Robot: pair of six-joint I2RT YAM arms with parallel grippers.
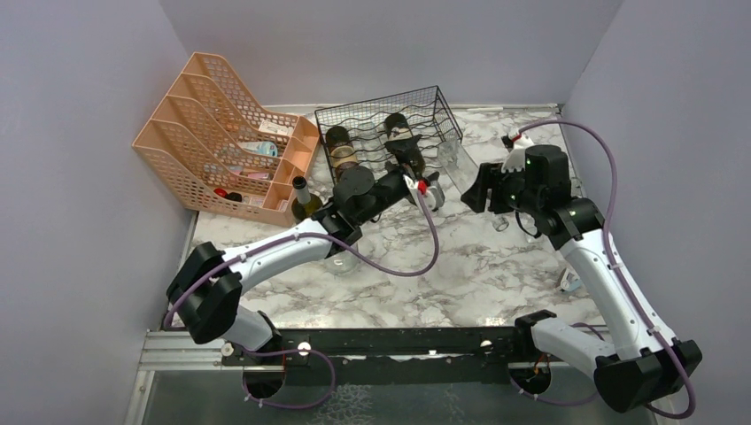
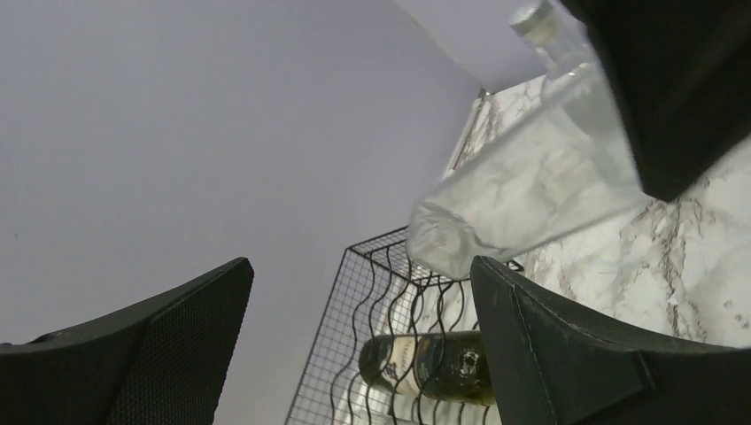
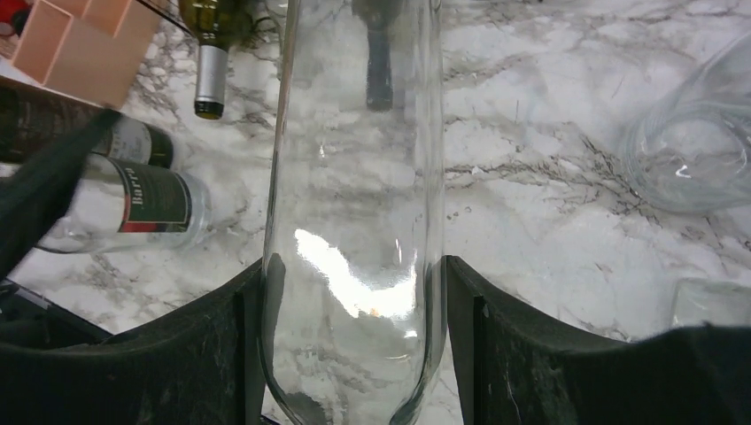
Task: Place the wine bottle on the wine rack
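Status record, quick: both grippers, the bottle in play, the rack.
right gripper: shut on clear bottle
left gripper: open, empty, facing the wine rack
clear bottle: close to the rack, not yet on it
rack contents: two dark bottles lying inside

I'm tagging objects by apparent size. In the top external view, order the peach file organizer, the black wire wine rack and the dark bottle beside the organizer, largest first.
1. file organizer
2. wine rack, somewhat smaller
3. dark bottle, clearly smallest
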